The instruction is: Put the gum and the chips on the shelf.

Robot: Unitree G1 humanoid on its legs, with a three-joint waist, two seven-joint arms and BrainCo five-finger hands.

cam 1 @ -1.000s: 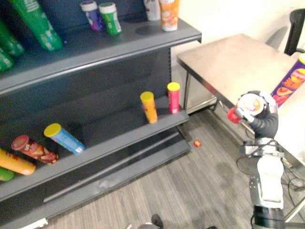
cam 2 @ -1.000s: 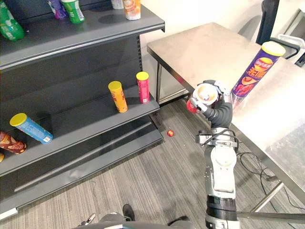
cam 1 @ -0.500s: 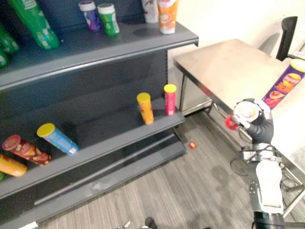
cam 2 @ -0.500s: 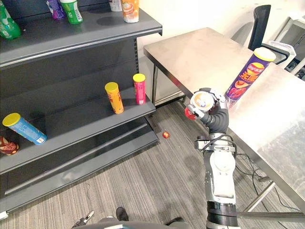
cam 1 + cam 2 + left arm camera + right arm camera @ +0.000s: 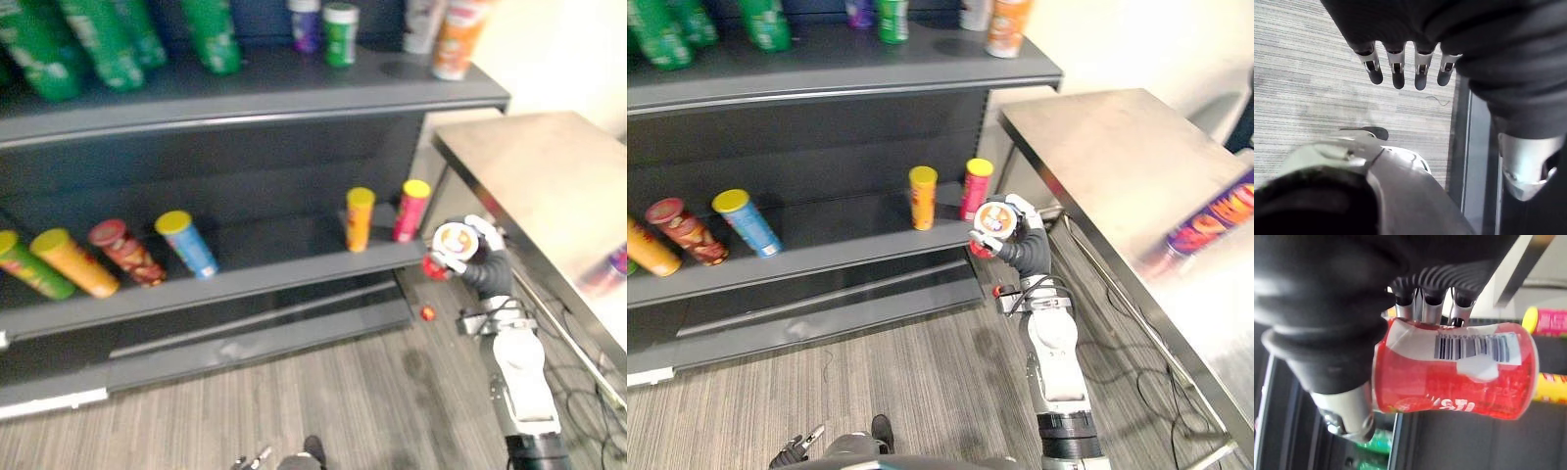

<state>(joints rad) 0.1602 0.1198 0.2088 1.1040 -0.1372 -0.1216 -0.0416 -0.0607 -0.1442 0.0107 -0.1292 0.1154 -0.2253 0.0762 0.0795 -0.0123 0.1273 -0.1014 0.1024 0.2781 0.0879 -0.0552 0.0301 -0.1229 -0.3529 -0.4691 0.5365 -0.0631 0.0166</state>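
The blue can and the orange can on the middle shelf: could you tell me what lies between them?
Nothing: the middle shelf is bare between the blue can and the orange can, as the right eye view shows.

Right arm [image 5: 1054, 345] silver-grey, its wrist under a dark ribbed cover; left hand [image 5: 1397, 63] shows silver fingers (dark-tipped).

Right hand [image 5: 1019, 220] with gum tub [image 5: 1454, 377] before shelf [image 5: 843, 240] end; table [image 5: 1097, 147] further right.
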